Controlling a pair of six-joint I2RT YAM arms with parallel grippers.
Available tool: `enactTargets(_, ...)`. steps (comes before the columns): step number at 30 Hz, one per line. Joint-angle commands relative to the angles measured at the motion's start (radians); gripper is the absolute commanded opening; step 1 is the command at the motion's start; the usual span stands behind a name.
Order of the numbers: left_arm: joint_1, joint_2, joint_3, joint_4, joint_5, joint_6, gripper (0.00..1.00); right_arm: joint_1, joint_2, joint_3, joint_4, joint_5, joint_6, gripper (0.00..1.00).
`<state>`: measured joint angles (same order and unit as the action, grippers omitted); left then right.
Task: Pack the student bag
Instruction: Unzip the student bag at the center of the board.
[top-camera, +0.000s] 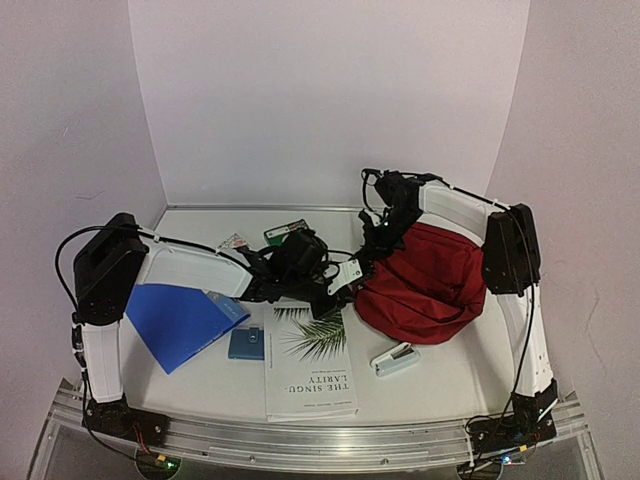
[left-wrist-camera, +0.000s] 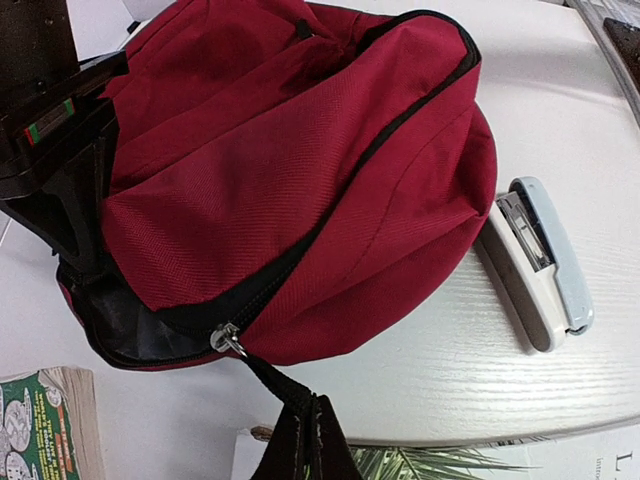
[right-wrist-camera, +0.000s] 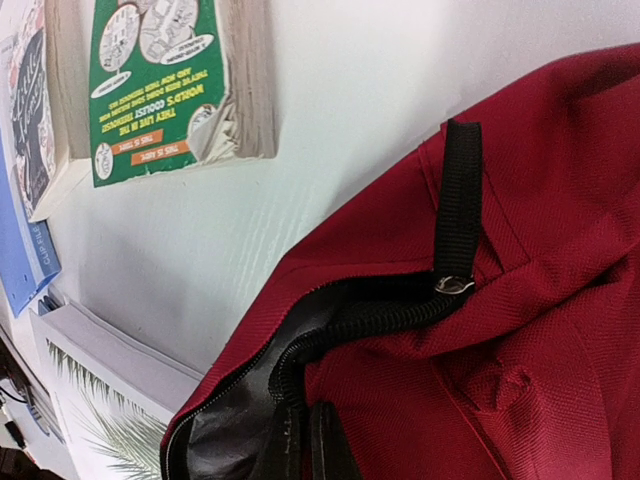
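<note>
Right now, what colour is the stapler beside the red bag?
The stapler is pale blue-grey and off-white; the left wrist view shows it best.

My left gripper (left-wrist-camera: 310, 425) is clamped on the black pull strap (left-wrist-camera: 275, 380) that hangs from the metal zipper slider (left-wrist-camera: 228, 340) of the dark red fabric backpack (left-wrist-camera: 300, 170). Left of the slider the black zipper gapes and I see dark lining. The bag lies on the white table (left-wrist-camera: 560, 90). A grey and white stapler (left-wrist-camera: 540, 265) lies just beside the bag's right side. A green-covered paperback (left-wrist-camera: 40, 425) sits near the picture's lower left. The right arm's black housing (left-wrist-camera: 45, 150) stands against the bag's left side.
</note>
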<state>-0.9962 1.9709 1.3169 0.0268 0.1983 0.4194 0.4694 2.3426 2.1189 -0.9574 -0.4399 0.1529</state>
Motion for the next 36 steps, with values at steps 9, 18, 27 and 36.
enactTargets(9, -0.055, -0.077, -0.055, -0.061, 0.061, -0.021, 0.0, -0.171, 0.009, 0.146, 0.158, 0.07, 0.11, 0.0)
enactTargets(18, -0.019, -0.04, -0.032, -0.004, -0.143, -0.061, 0.0, -0.206, -0.08, 0.176, 0.188, -0.006, 0.082, 0.55)
enactTargets(27, 0.005, 0.004, 0.012, 0.034, -0.179, -0.041, 0.0, -0.085, -0.232, -0.121, 0.15, -0.088, -0.037, 0.84)
enactTargets(36, 0.005, -0.002, 0.002, 0.051, -0.148, -0.055, 0.0, 0.097, -0.154, -0.065, -0.01, 0.034, -0.176, 0.83)
